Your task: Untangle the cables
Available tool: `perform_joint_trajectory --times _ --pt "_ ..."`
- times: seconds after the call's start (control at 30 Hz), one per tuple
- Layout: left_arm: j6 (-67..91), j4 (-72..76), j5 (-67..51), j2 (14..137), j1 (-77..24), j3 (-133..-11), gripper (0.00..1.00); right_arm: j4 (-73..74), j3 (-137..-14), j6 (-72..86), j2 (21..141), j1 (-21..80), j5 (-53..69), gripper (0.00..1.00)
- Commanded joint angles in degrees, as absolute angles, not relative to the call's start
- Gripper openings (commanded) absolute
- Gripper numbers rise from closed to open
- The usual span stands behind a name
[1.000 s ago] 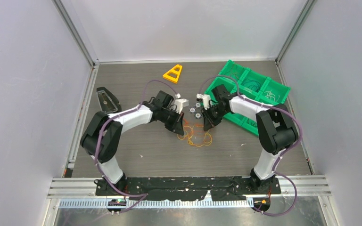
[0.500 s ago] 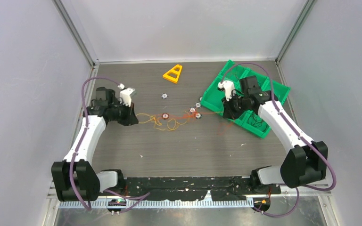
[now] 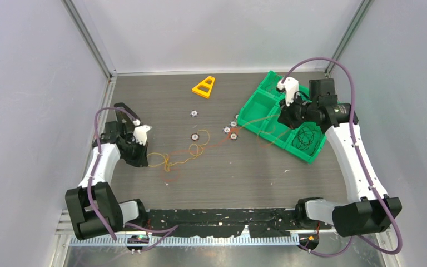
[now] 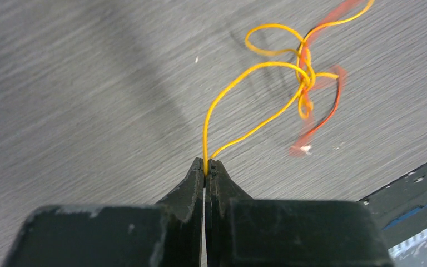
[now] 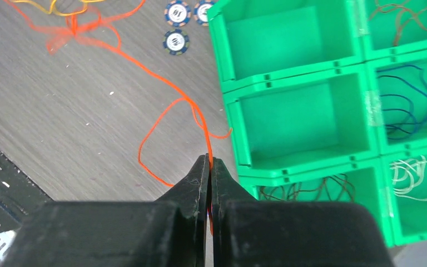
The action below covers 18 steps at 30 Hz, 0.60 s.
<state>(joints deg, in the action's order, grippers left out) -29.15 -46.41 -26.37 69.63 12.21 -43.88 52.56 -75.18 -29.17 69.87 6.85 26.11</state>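
Yellow and orange cables (image 3: 193, 150) lie strung in loose loops across the middle of the dark table (image 3: 228, 178), knotted between my two arms. My left gripper (image 4: 205, 164) is pinched tight on a yellow one; my right gripper (image 5: 210, 162) is clamped on an orange one at the green bin (image 5: 289, 83). Small round poker chips (image 3: 229, 132) sit nearby.

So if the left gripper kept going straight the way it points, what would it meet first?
Beyond the yellow wire pinched in the left gripper, probably just bare table; the knot sits off to one side. Depth is unclear.
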Motion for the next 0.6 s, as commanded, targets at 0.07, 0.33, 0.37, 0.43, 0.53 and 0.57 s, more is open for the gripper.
perform_joint_trajectory --times 0.07,0.33,0.37,0.43,0.53,0.57 --pt "-35.71 -44.57 -21.37 72.28 15.22 -43.34 0.00 53.86 -83.71 -30.07 68.78 1.74 29.84 0.06" --pt "-39.67 -47.97 -29.62 71.24 15.47 -44.65 0.09 54.11 -89.87 -27.40 69.31 -2.45 41.26 0.05" --pt "-40.09 -49.17 -32.15 70.69 15.51 -45.40 0.26 53.91 -89.85 -26.88 69.09 -2.39 42.38 0.06" --pt "-40.62 -51.44 -36.69 68.87 15.48 -46.91 0.49 53.20 -89.94 -25.08 68.60 -2.38 45.07 0.05" --pt "-39.76 -51.08 -41.77 64.57 15.47 -48.41 0.64 50.27 -90.11 -21.60 67.78 -2.25 47.92 0.05" --pt "-39.30 -50.55 -43.41 62.67 15.47 -48.77 0.68 49.61 -90.23 -20.86 67.50 -2.10 48.44 0.05"
